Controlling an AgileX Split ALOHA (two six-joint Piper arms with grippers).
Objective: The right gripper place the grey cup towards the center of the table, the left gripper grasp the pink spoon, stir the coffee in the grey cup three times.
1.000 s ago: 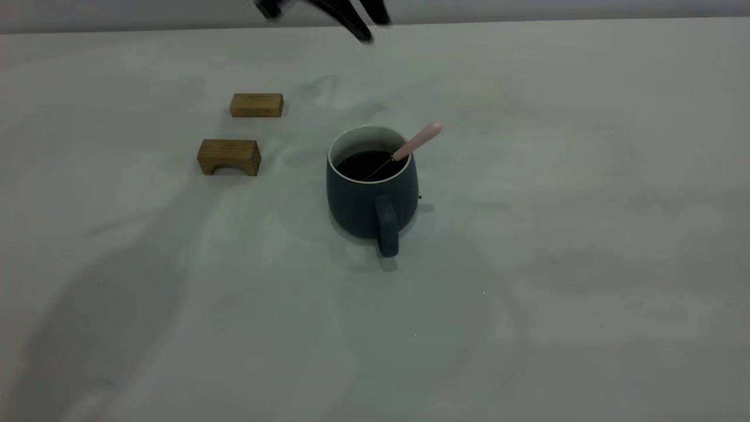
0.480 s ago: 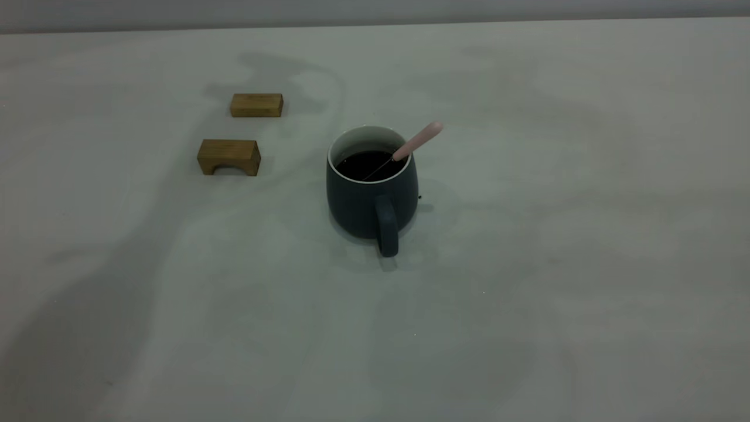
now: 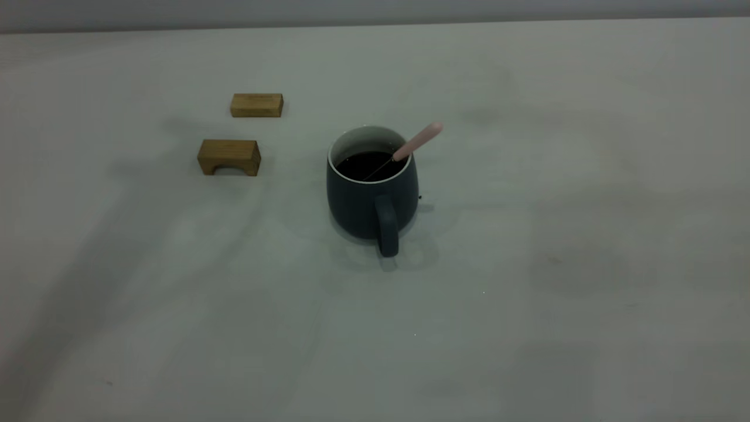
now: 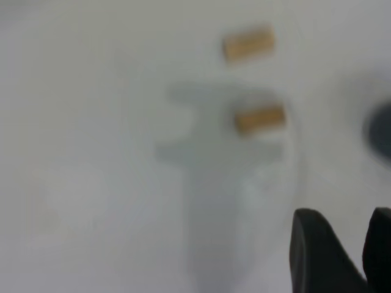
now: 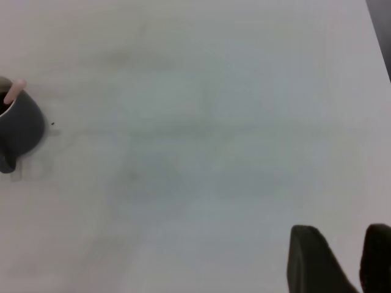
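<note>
The grey cup (image 3: 369, 202) stands near the middle of the table (image 3: 586, 176), its handle turned toward the front edge. Dark coffee (image 3: 366, 166) fills it. The pink spoon (image 3: 419, 140) leans in the cup, its handle sticking up over the right rim, with nothing holding it. Neither arm shows in the exterior view. In the left wrist view my left gripper (image 4: 345, 213) hangs open above bare table, far from the cup (image 4: 382, 131). My right gripper (image 5: 342, 229) is open too, well away from the cup (image 5: 23, 128) and spoon (image 5: 16, 90).
Two brown wooden blocks lie left of the cup: a flat one (image 3: 256, 105) farther back and an arched one (image 3: 228, 156) nearer. Both show in the left wrist view as the flat block (image 4: 248, 44) and the arched block (image 4: 259, 118). A dark speck (image 3: 419, 197) lies by the cup.
The left gripper's fingers, at the top edge of the exterior view a second ago, have left that view, and the arm's shadow has slid leftward. Cup and spoon stayed put.
</note>
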